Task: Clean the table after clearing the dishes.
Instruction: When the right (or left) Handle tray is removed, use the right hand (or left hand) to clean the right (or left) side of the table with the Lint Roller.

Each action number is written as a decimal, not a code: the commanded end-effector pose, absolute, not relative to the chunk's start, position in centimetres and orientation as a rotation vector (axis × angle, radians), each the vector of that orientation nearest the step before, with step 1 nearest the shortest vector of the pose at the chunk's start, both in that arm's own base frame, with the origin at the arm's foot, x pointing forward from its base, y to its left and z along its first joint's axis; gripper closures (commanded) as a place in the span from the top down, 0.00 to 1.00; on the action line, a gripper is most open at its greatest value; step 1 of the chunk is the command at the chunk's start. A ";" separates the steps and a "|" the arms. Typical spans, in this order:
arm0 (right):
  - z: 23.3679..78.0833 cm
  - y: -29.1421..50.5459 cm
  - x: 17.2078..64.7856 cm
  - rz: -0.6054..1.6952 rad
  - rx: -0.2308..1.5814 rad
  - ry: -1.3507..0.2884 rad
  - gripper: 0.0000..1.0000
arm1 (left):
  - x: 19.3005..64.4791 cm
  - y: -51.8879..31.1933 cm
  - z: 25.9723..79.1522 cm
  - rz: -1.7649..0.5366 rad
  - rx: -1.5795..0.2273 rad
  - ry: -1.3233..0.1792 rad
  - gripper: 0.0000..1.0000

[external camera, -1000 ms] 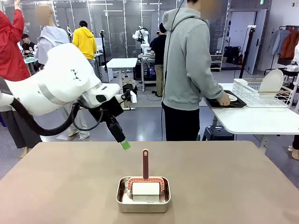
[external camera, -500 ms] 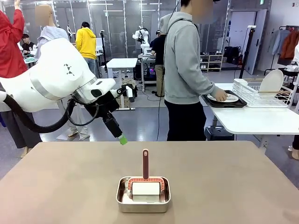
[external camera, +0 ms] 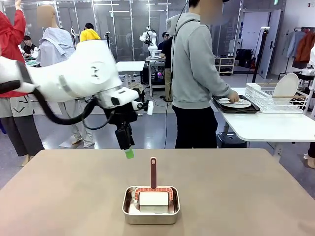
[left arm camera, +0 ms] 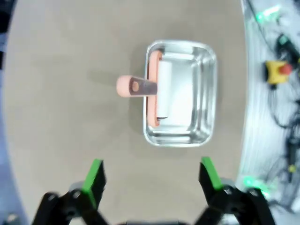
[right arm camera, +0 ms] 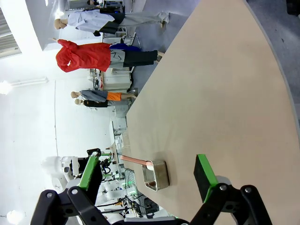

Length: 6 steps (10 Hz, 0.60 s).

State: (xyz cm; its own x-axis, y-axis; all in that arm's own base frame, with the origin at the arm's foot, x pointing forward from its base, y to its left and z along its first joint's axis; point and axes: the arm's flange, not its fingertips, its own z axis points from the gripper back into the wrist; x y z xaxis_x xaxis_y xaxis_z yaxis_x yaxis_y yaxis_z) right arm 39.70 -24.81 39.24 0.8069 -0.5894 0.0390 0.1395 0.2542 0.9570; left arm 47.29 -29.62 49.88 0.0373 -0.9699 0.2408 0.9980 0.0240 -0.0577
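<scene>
Jaws wide, left tool (external camera: 129,153) hung over bench (external camera: 246,196) up-left of steel pan (external camera: 150,210), right tool (right arm camera: 147,161) gaped wide too, dishes (external camera: 241,103) sat on tray (external camera: 222,107) on white table (external camera: 266,129) at frame right.

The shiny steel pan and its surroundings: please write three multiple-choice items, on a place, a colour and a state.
1. Where does the shiny rectangular steel pan stand?
A. on the wide taupe-brown table
B. on the white side table
C. in the dish rack
2. What colour is the frame of the cleaning roller in that pan?
A. green
B. salmon-pink
C. blue
3. How is the left gripper?
A. open, holding nothing
B. shut on the roller's handle
C. shut on a plate

1 A: the front view shows it on the brown tabletop.
2 B: the left wrist view shows pink beside the white roll.
3 A: its green pads stand far apart, nothing between.
</scene>
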 end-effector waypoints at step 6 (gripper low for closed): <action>39.6 -24.7 39.4 -0.512 1.223 -0.424 1.00 | 51.4 -38.7 46.3 -1.562 -0.239 0.091 1.00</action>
State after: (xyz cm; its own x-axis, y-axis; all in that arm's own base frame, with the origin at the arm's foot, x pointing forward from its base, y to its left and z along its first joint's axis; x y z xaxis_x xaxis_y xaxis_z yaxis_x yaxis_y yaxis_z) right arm 39.71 -24.81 39.24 0.8069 -0.5894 0.0390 0.1394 0.2543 0.9570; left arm 50.83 -37.97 45.73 -0.0176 -0.9926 0.1198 0.9858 -0.0372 -0.1640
